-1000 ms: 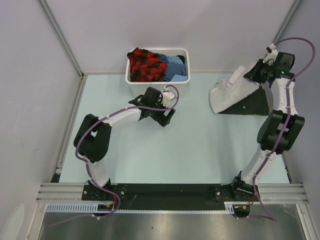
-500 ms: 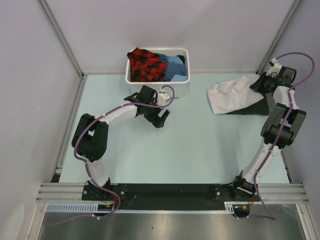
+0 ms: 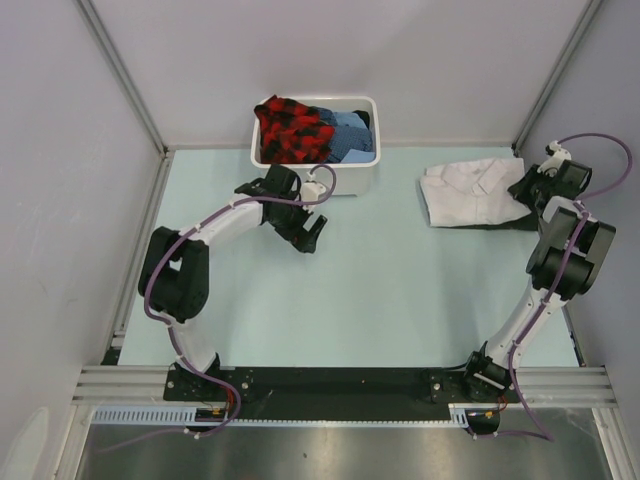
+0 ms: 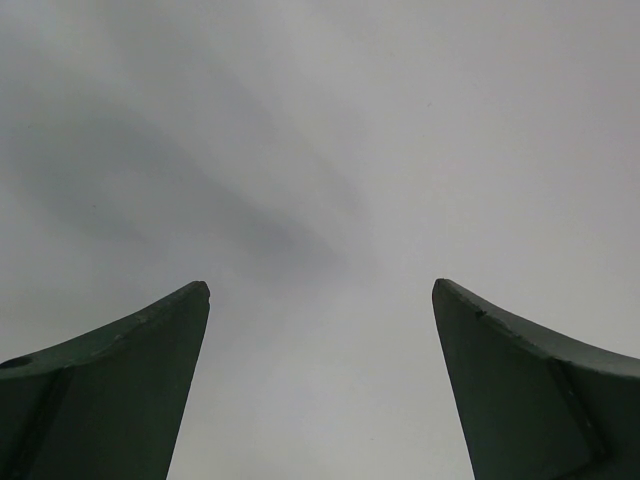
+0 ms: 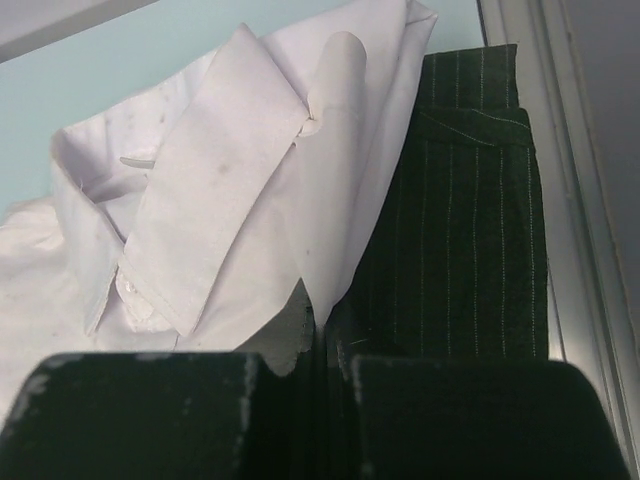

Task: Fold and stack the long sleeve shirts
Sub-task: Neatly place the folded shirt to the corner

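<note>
I am watching two shirts lying together in the upper right of the top view: one white shirt (image 3: 468, 190), collar showing, is resting on one dark striped shirt (image 5: 460, 240), which is peeking out along its lower and right edges. The right gripper (image 5: 325, 372) is sitting at the right end of that pile with its jaws pressed together. From the wrist view they seem to be pinching the white shirt's edge, though the cloth in the slit is hard to make out. The left gripper (image 3: 310, 232) is hovering over the pale green table (image 3: 400, 290) left of centre, jaws spread wide with nothing between them. One white tub (image 3: 262, 160) is standing at upper centre, holding one red-and-black plaid cloth (image 3: 292, 130) and several blue cloths (image 3: 350, 140).
</note>
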`<state>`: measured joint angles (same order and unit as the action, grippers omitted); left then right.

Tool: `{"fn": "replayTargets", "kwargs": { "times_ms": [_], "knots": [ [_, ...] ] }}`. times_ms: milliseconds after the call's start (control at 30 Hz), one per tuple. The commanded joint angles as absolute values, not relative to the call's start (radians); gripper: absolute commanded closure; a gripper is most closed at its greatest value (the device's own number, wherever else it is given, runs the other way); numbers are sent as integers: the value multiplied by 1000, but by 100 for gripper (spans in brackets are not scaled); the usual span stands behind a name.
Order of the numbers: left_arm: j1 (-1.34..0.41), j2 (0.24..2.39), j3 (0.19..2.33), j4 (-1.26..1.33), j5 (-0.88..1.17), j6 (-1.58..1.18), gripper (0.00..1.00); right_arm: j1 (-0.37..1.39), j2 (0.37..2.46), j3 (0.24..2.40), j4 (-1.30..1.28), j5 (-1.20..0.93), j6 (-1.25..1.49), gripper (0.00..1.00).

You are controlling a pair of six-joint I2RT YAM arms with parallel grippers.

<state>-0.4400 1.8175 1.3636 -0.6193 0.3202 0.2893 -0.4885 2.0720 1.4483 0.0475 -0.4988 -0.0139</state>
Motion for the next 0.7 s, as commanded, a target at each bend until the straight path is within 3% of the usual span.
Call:
{"fn": "replayTargets", "kwargs": {
  "times_ms": [0,333,367,400,467,500,567,600,667],
  "knots": [
    [-433,1764,1396,-641,345,307,1,-523,1999,1408,219,-448,-5,100],
    [-426,1781,1405,-647,342,304,1,-540,2017,1388,276,-385,2,99],
    [-426,1782,1407,-647,347,302,1,-538,2025,1399,258,-385,-26,90],
    [-425,1782,1408,-647,350,301,1,-535,2032,1404,249,-385,-32,73],
    [-419,1778,1414,-650,357,296,1,-535,2031,1397,247,-374,-50,62],
    [-414,1775,1416,-650,368,293,0,-535,2025,1394,242,-364,-57,43],
    [-393,1756,1424,-649,399,285,1,-541,1997,1396,216,-341,-80,27],
    [-381,1747,1425,-650,438,282,1,-545,1984,1397,207,-336,-87,10],
    [-350,1715,1427,-637,477,268,1,-551,1938,1440,132,-345,-124,1]
  ]
}}
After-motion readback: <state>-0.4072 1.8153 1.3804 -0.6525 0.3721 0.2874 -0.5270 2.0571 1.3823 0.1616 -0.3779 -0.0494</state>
